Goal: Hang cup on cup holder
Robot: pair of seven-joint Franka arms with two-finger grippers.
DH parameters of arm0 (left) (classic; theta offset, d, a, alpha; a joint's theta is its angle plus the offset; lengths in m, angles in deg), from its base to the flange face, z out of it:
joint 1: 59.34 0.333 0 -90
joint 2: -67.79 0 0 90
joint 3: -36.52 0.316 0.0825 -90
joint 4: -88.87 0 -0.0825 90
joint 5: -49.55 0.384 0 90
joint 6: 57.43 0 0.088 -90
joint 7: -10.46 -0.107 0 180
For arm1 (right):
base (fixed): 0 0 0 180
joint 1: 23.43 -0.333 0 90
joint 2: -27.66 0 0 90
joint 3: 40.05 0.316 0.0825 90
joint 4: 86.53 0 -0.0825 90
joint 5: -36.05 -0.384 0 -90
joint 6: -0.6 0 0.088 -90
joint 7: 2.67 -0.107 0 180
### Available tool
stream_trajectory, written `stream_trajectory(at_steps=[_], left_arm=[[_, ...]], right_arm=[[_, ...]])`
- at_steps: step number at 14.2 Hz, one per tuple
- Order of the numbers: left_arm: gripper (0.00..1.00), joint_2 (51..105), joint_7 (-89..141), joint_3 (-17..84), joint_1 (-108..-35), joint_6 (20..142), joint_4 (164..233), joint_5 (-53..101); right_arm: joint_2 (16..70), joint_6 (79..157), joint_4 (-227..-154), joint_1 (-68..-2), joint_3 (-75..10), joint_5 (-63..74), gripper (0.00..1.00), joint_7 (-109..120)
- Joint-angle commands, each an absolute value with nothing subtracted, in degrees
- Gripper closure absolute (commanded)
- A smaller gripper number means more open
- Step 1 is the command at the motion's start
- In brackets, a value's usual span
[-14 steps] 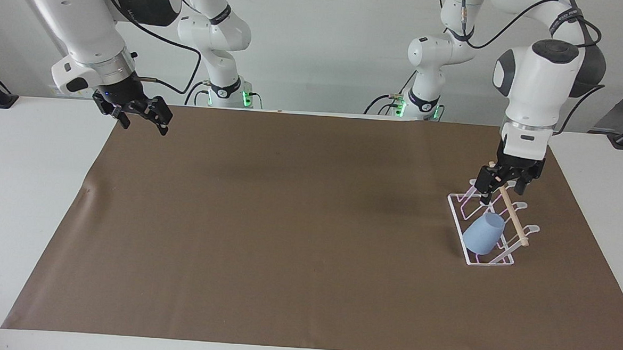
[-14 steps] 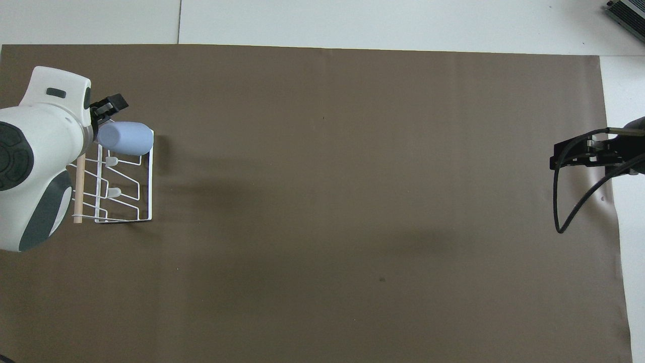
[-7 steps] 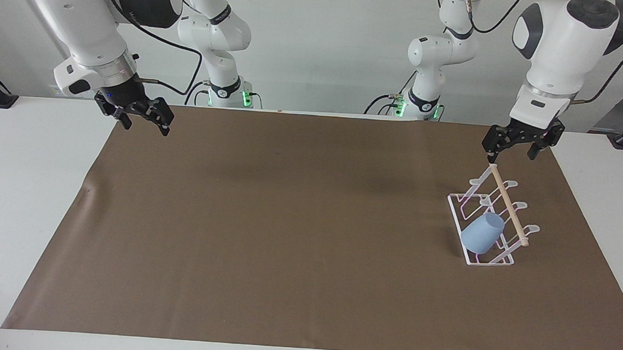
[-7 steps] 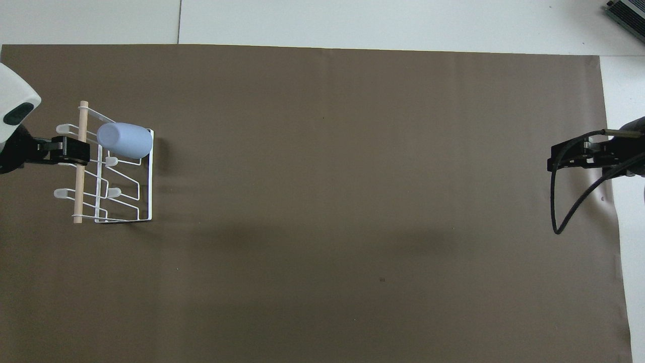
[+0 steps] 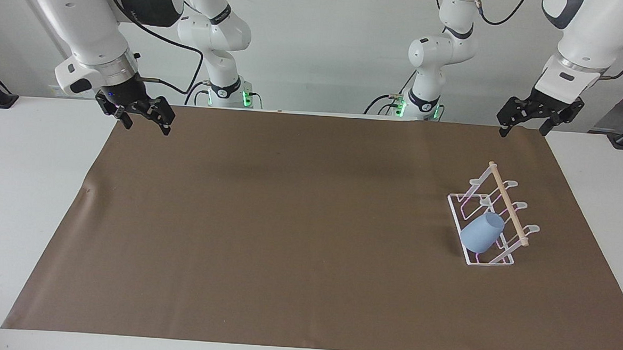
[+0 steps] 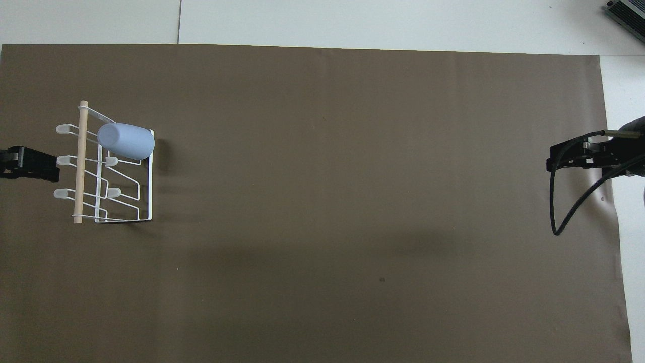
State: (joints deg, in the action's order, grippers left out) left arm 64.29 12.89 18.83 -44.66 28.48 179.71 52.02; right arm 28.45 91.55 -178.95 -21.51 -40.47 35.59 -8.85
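Since the earlier frames, the left gripper (image 5: 525,122) has been lifted clear of the cup holder (image 5: 493,219), open and empty. The cup (image 5: 482,233) is hung; nothing seems left. The right gripper (image 5: 142,119) waits, open and empty.

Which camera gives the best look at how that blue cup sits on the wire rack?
The facing view: there the cup shows side-on, tilted over a slanted prong of the cup holder, its base toward the wooden dowel. The overhead view shows only the cup's base and side, hiding the prong.
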Motion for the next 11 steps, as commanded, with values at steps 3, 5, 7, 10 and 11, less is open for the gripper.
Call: stream_trajectory(at_steps=[3,5,7,10,11], left_arm=[[0.0,62.6,12.0,28.9,-55.1,27.1,179.8,51.0],[0.0,62.5,11.9,32.4,-58.9,27.2,179.9,51.0],[0.0,62.5,11.5,32.5,-58.9,27.2,179.7,51.0],[0.0,62.5,10.4,32.0,-57.5,26.7,179.5,50.8],[0.0,62.5,10.5,31.7,-56.5,26.6,179.5,48.6]], right_arm=[[27.2,91.9,-180.1,-21.8,-40.8,34.7,0.0,-9.7],[27.2,91.9,-180.1,-21.8,-40.8,34.7,0.0,-9.7],[27.2,91.9,-180.1,-21.8,-40.8,34.6,0.0,-9.7],[27.2,91.8,-180.1,-21.8,-40.8,34.6,0.0,-9.7],[27.2,91.8,-180.1,-21.8,-40.8,34.6,0.0,-9.6]])
